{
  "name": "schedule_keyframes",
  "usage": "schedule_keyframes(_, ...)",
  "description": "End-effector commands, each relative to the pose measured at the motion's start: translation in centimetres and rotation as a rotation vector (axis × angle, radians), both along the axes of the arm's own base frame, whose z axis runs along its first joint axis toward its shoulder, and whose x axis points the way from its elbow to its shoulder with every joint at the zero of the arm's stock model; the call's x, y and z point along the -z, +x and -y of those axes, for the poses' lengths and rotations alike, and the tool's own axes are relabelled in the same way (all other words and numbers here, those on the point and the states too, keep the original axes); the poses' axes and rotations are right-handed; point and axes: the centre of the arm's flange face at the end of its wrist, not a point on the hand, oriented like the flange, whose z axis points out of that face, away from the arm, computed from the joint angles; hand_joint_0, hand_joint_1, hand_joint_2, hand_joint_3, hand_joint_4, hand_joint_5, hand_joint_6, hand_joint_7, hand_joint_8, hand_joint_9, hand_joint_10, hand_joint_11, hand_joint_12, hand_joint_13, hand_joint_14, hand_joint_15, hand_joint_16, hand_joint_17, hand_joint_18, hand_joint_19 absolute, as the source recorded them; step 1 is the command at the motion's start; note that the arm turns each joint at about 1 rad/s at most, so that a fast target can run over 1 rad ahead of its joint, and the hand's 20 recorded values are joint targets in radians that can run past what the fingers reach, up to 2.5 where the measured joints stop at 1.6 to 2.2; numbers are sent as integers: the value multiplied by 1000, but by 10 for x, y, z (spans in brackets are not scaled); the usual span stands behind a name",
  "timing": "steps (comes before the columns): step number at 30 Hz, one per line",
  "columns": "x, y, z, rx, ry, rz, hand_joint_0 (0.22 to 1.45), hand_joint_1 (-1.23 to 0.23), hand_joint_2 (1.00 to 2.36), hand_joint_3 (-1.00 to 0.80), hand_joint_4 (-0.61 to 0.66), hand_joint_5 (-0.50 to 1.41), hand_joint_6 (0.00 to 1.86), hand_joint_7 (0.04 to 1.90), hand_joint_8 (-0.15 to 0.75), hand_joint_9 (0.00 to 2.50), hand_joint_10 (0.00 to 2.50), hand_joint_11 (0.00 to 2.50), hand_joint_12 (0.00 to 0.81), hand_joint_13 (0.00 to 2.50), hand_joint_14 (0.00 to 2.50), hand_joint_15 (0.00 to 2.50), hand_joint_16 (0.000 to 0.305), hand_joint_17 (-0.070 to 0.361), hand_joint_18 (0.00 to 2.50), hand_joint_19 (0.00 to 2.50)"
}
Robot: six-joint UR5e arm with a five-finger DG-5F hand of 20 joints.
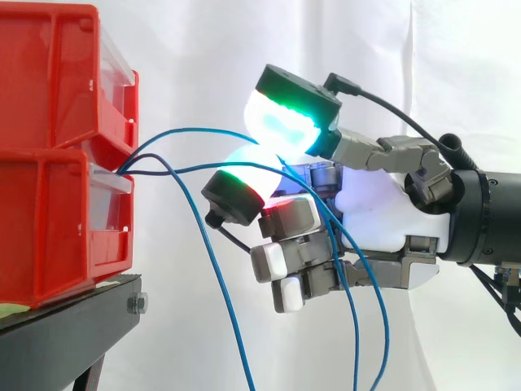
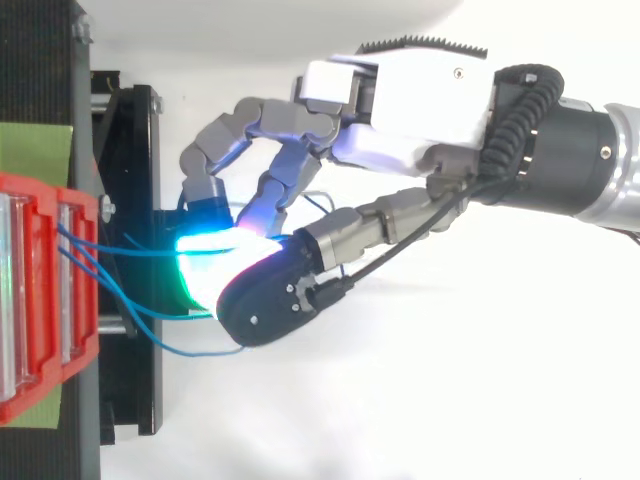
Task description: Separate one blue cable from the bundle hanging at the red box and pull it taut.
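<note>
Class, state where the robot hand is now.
In the side view, the robot hand sits right of the red bins, its glowing fingertips pinching a blue cable.

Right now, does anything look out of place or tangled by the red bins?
Nothing is damaged or spilled. One oddity: besides the blue cable pinched between the hand's glowing pads, other blue cables trail across its lower fingers, so the bundle from the red bins isn't cleanly separated.
</note>
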Motion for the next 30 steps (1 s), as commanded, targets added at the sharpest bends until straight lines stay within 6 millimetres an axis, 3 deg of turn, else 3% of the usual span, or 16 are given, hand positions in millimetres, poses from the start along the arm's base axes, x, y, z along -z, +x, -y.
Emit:
schedule_keyframes(1,0,0,0,0,-4,1,538,-597,1000,-500,135,-163,936,984,375,1154,14,1149,378,974,22,679,49,110,885,740)
schedule_keyframes(3,0,0,0,0,-6,1,579,-306,1000,-500,130,-146,918,1094,373,1184,15,1125,376,962,20,688,48,107,857,776)
schedule_keyframes(5,1,-1,2,3,-6,-5,591,-297,1000,-495,128,-142,918,1128,370,1222,16,1145,376,966,24,696,49,109,861,776)
schedule_keyframes(10,2,-2,7,9,-6,-16,595,-395,1015,-313,151,-146,920,1144,381,1209,17,1169,391,963,22,690,49,111,853,774)
schedule_keyframes(13,2,-2,8,11,-6,-14,582,-616,1016,-144,223,-157,954,1061,422,1165,10,1181,416,970,21,671,56,126,889,718)
schedule_keyframes(15,1,-2,9,12,-6,-11,601,-683,1016,-110,200,-159,960,1047,417,1165,7,1205,412,964,19,679,56,125,888,708)
schedule_keyframes(26,2,-2,9,12,-6,-17,635,-697,1017,-232,125,-178,971,957,360,1141,8,1242,369,928,22,680,47,106,813,718)
schedule_keyframes(30,2,-2,11,14,-6,-17,647,-699,1019,-183,74,-179,968,1054,365,1135,9,1239,373,921,23,669,47,106,809,698)
